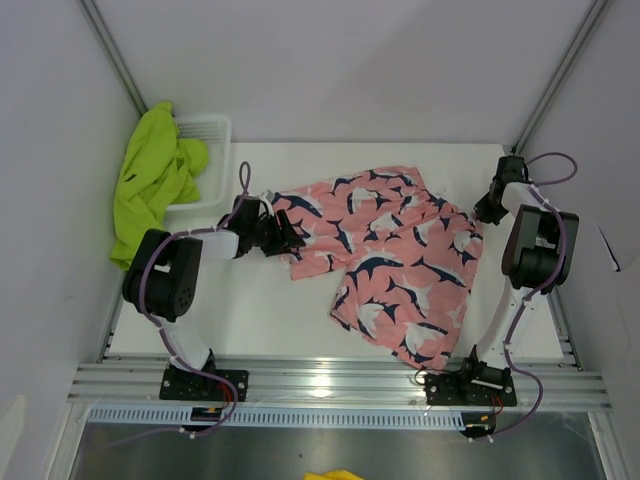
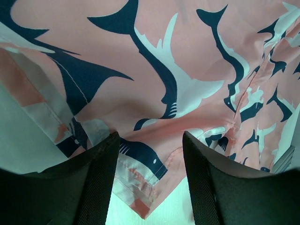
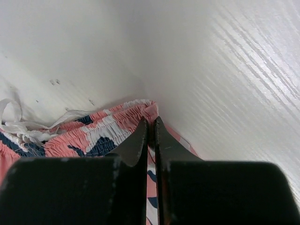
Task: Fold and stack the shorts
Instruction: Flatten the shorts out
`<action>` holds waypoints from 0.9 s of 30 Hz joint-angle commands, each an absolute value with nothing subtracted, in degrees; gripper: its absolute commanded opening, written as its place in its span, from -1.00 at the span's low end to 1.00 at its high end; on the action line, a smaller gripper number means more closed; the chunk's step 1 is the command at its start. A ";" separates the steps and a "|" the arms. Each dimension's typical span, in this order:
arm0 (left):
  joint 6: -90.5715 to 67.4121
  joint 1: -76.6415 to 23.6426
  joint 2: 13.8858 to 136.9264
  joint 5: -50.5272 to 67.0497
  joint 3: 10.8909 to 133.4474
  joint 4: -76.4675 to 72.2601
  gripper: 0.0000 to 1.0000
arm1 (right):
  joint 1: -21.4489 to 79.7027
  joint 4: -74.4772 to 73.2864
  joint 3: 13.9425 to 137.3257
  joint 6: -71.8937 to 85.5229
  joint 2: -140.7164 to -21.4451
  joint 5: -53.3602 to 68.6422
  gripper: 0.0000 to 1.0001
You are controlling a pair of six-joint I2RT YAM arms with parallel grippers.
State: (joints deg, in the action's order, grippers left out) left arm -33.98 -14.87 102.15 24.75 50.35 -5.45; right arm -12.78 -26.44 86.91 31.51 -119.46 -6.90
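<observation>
The pink shorts (image 1: 385,250) with a navy-and-white shark print lie spread out on the white table. My left gripper (image 1: 285,232) is open at their left hem. In the left wrist view its fingers (image 2: 101,168) stand on either side of a hem corner (image 2: 145,187), low over the cloth (image 2: 187,70). My right gripper (image 1: 488,208) is at the shorts' right edge. In the right wrist view it (image 3: 151,123) is shut on the elastic waistband corner (image 3: 108,126). The lime green shorts (image 1: 150,180) hang over the basket at the back left.
A white mesh basket (image 1: 208,132) stands at the back left corner of the table (image 1: 250,320), partly under the green shorts. White drawstrings (image 3: 18,123) lie by the waistband. Grey walls close in the sides; a metal rail (image 1: 340,382) runs along the near edge.
</observation>
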 commanded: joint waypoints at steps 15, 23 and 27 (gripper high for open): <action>-30.67 -12.14 106.43 16.79 62.82 5.62 0.25 | -11.26 -24.08 75.59 33.40 -111.45 -2.63 -1.00; -29.88 -8.79 111.80 17.93 74.18 11.94 0.24 | -4.76 -21.97 65.32 34.98 -106.18 -3.60 -1.00; -29.88 -8.79 110.13 17.58 72.61 11.69 0.24 | -3.78 -20.39 60.92 35.59 -103.80 -2.46 -1.00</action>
State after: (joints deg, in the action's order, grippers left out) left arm -31.03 -8.71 111.70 18.11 72.25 9.58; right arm -4.62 -19.35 64.84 34.61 -105.34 -2.66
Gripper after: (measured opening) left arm 0.622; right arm 0.033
